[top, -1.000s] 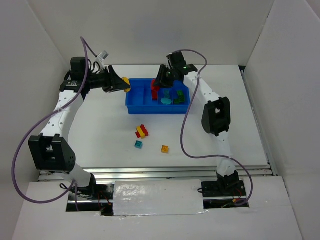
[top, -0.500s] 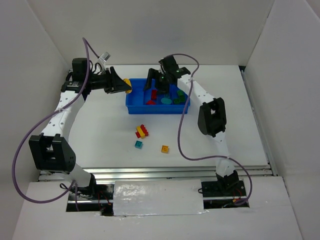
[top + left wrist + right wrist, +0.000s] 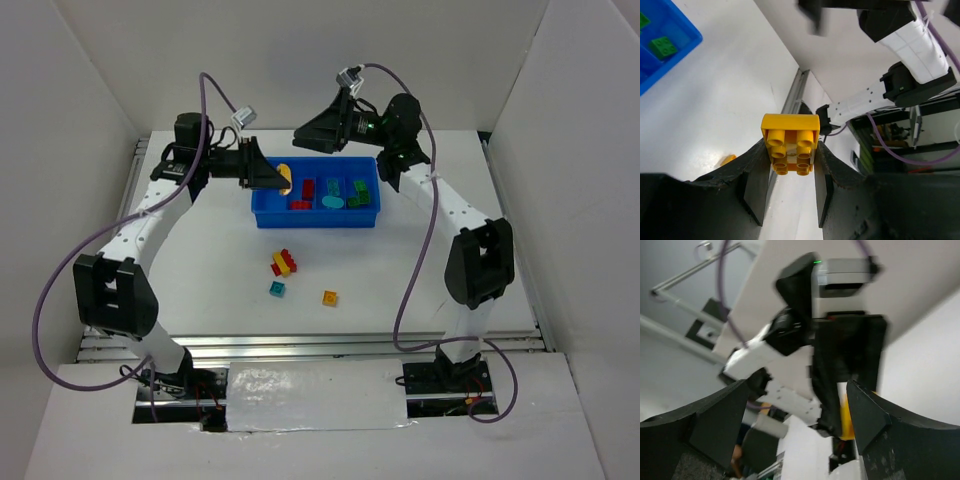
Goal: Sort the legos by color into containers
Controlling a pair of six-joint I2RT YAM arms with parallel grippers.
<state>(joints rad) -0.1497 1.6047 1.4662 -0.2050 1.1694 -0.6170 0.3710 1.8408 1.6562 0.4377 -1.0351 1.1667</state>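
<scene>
Left gripper is clamping a yellow brick, one finger pressing each side and the studs facing the camera. The left wrist view shows this grip most clearly. From the top, the brick is just a yellow spot at the gripper tip, sitting at the 9 o'clock end of the tray. I can't tell its height over the tray.

The left wrist view is also catching a tray corner at 10 o'clock with a green brick inside. The right arm is showing at 1 o'clock.

Right gripper is hanging raised at the tray's 12 o'clock, pointing toward 9. Its jaws are standing wide apart and holding nothing. The right wrist view is blurred. It shows the left arm between the spread fingers, with a sliver of yellow just inside the right-hand finger.

The top view is showing the tray contents. From 9 toward 3 o'clock they are red bricks, teal pieces and green bricks.

On the table, at the tray's 6 o'clock and well apart from it, loose pieces are lying:
- a red-yellow cluster
- a teal brick
- an orange-yellow brick
</scene>
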